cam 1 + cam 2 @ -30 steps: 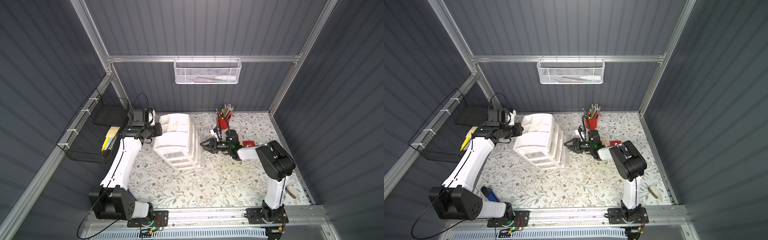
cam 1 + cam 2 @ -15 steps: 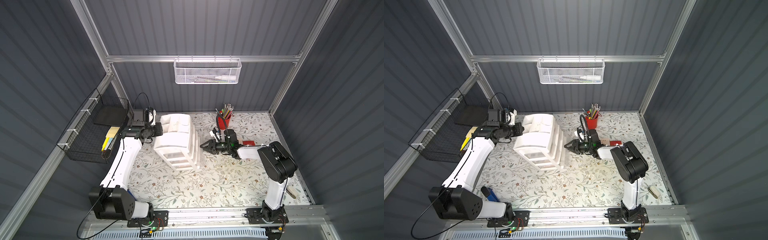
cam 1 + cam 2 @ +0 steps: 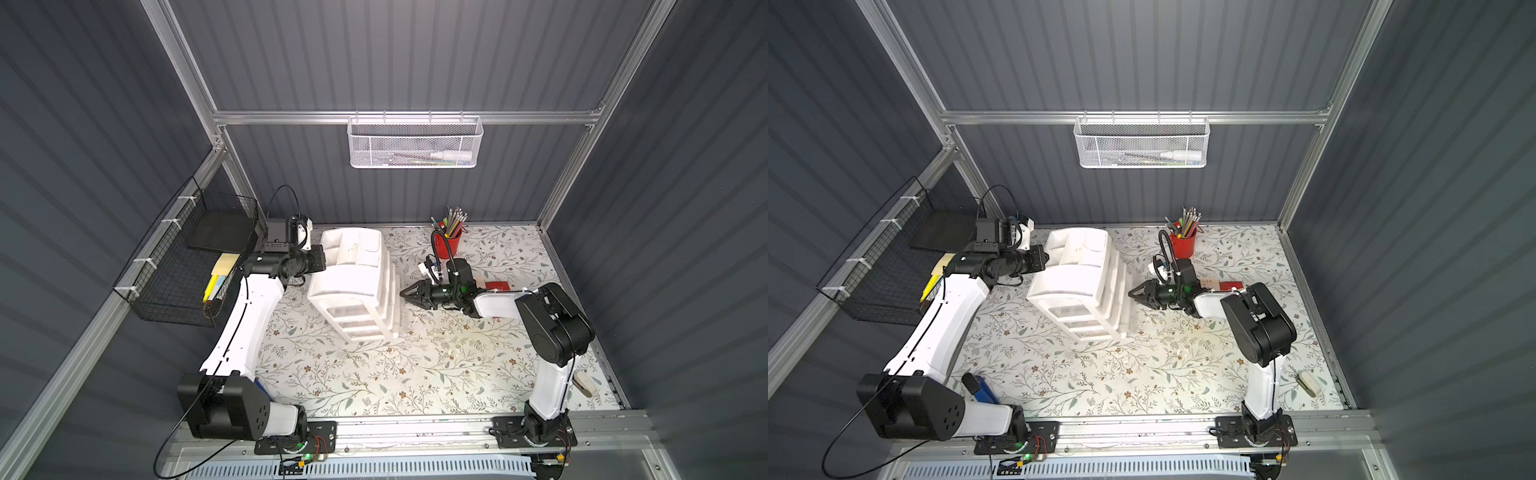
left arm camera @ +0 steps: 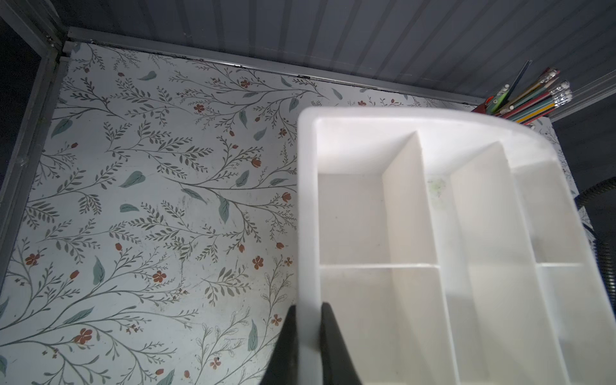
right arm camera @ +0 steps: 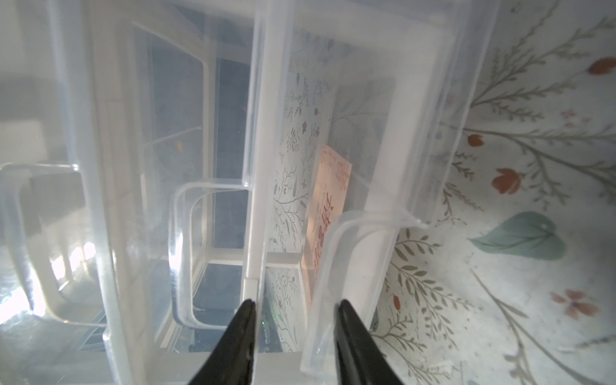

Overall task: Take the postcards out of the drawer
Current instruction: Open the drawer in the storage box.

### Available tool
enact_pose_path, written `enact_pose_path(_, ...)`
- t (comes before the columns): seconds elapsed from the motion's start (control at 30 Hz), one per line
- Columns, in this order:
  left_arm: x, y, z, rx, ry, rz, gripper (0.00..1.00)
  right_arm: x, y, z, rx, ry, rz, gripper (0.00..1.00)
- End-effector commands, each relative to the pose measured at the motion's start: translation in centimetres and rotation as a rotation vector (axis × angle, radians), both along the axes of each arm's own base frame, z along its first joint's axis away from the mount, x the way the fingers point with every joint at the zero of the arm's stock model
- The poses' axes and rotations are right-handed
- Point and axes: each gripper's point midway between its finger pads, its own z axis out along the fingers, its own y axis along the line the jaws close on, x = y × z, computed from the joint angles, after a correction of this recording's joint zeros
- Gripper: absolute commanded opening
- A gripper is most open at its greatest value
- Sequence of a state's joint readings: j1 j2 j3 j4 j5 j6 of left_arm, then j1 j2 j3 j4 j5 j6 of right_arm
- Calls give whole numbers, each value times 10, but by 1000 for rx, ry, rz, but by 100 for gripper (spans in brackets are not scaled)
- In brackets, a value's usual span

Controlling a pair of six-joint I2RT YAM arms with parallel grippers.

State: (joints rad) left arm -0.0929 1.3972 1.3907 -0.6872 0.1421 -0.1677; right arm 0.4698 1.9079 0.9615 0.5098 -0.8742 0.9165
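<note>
Top views: 1 organiser (image 3: 353,286) on your table (image 3: 374,374). Right gripper (image 3: 406,293) just beside its drawer fronts, jaws apart. 1 red postcard (image 3: 497,286) on the table beyond that arm; pencil cup (image 3: 454,245) near.
Left wrist: your left gripper (image 4: 306,316), jaws clamped on the organiser's rim.
Right wrist: 1 peach postcard (image 5: 328,206) inside the clear drawer (image 5: 416,116); the handle lip partly covers it.

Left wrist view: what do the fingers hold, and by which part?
The left gripper is shut on the white drawer unit. Its fingers pinch the outer side wall of the open top tray, one inside and one outside.
</note>
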Motion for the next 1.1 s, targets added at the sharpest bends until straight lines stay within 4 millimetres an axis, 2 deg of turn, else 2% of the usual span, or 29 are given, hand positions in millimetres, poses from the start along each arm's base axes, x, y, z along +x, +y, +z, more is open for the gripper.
enact_pose_path(0.0, -8, 11, -9, 60, 51, 28, 0, 7, 1, 6, -3, -48, -6, 35)
enact_pose_path(0.13, -10, 17, -6, 80, 46, 55, 0, 6, -3, -1, -18, -34, -17, 34)
enact_pose_path(0.2, -8, 21, 11, 88, 5, 73, 0, 5, -7, -5, -30, -26, -22, 34)
enact_pose_path(0.73, -15, 26, 26, 113, -23, 91, 0, -1, -20, -19, -60, 13, 7, 34)
enact_pose_path(1.07, -15, 28, 32, 121, -36, 96, 0, -2, -38, -25, -120, 13, 0, 34)
